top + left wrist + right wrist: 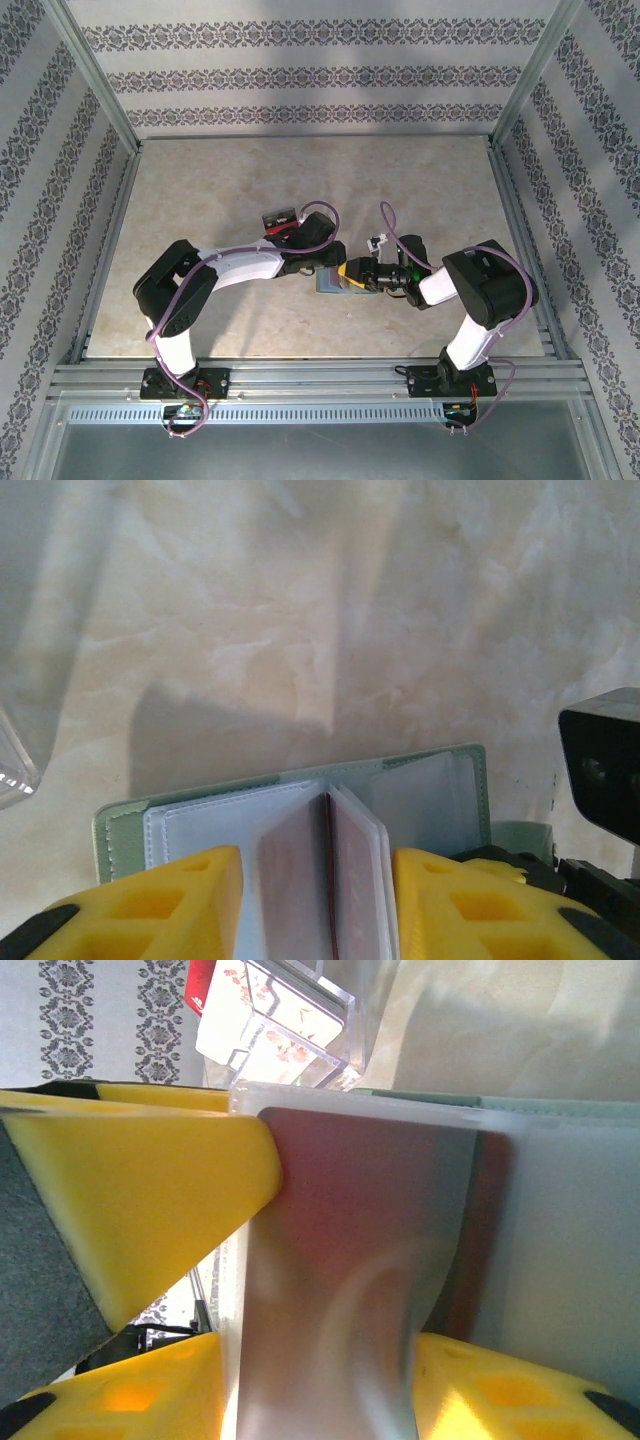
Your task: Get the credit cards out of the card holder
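Observation:
The pale teal card holder (328, 285) lies open at the table's middle, where both grippers meet over it. In the left wrist view its teal cover (125, 830) is spread flat and its clear sleeves stand up, fanned. Reddish credit cards (295, 880) sit inside those sleeves. My left gripper (318, 860) has a yellow finger on each side of the fan, but only the right one touches it. My right gripper (325, 1360) is half closed around one sleeve holding a reddish card (370, 1190), and the sleeve bows between its fingers. One finger of the left gripper (150, 1200) presses against that sleeve's upper left corner.
A clear plastic tray (280, 220) with red and black contents stands just behind the left gripper. Its corner (10, 770) is at the left edge of the left wrist view. Metal frame rails run along the table's sides and near edge.

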`<move>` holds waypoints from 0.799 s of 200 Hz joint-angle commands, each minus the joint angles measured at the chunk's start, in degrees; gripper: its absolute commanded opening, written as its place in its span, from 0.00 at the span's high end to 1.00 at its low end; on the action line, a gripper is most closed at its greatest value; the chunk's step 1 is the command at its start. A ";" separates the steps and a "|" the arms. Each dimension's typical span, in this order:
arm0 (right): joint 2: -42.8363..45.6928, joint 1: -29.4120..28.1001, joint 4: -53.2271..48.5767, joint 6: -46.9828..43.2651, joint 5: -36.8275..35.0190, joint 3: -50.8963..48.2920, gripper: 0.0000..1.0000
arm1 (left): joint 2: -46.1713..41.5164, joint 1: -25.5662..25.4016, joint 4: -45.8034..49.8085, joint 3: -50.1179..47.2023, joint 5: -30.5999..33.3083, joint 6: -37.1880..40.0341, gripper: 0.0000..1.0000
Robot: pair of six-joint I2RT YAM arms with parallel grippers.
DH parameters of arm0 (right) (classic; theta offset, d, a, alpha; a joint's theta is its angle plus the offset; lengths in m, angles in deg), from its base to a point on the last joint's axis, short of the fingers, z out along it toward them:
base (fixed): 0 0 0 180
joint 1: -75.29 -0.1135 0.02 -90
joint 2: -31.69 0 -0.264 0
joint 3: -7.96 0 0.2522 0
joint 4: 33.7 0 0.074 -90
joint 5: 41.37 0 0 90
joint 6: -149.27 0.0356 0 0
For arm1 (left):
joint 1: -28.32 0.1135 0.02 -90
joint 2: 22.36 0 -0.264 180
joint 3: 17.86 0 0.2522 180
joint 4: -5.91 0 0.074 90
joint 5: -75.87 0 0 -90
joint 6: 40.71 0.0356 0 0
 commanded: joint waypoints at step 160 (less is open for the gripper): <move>-0.19 0.20 1.42 1.64 -2.64 -2.49 0.52 | -1.21 -0.55 0.01 -2.59 -0.74 -1.76 0.58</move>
